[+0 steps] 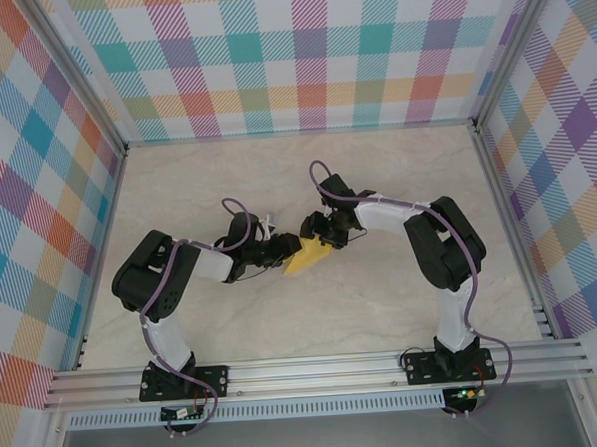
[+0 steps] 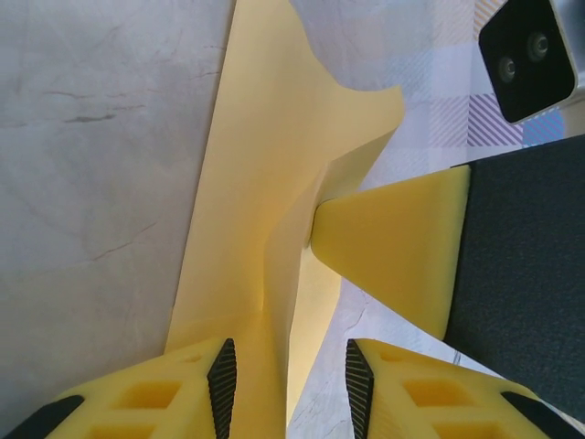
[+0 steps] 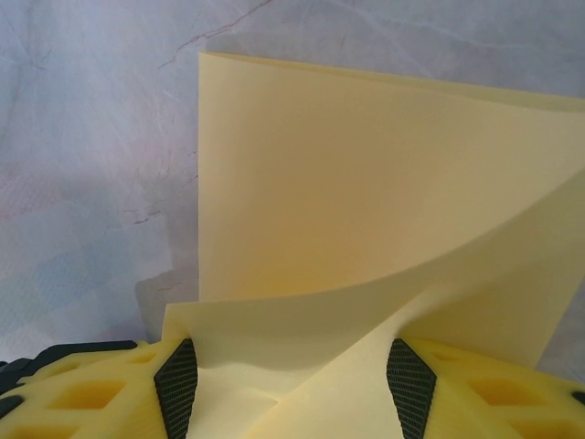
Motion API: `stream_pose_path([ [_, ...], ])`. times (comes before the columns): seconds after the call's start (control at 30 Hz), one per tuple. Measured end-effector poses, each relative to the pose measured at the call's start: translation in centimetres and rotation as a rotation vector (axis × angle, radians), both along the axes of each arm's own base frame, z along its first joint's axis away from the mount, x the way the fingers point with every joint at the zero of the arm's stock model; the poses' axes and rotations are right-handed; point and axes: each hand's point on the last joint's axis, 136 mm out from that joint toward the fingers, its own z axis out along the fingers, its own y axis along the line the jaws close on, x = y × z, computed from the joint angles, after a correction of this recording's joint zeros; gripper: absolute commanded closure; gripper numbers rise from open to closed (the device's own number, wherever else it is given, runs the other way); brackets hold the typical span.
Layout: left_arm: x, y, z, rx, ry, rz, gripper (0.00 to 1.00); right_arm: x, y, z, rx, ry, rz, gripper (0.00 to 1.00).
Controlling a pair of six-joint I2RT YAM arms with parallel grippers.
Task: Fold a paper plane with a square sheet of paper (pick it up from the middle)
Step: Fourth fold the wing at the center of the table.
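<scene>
Here, we see the creased yellow paper sheet (image 1: 308, 258) between both arms. The left gripper (image 2: 285, 377) and right gripper (image 3: 292, 375) straddle it, fingers apart.

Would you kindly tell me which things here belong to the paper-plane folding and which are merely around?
For the job: square sheet of paper, partly folded; left gripper; right gripper.
Merely surroundings: table; plaid walls; aluminium rail.

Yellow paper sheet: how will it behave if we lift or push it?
Probably floppy: the yellow paper sheet bows in a curve between the fingers of the right gripper. Likely very light and thin, so a push may buckle it rather than slide it. It seems to hold creases: the left wrist view shows a sharp lengthwise fold.
</scene>
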Motion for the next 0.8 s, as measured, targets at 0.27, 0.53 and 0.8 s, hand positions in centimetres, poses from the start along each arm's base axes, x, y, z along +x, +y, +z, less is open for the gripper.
stream_pose_path([
  [0.27,-0.2,1.8,2.3,0.01,-0.031,0.042,0.62,0.0,0.0,-0.1,-0.01,-0.001,0.001,0.4],
  [0.53,-0.9,2.0,5.9,0.002,-0.118,0.037,0.71,0.0,-0.2,-0.3,-0.052,0.001,-0.002,0.46],
  [0.8,-2.4,0.8,3.5,0.047,-0.05,-0.018,0.77,0.0,-0.1,-0.4,-0.069,0.012,0.002,0.44],
])
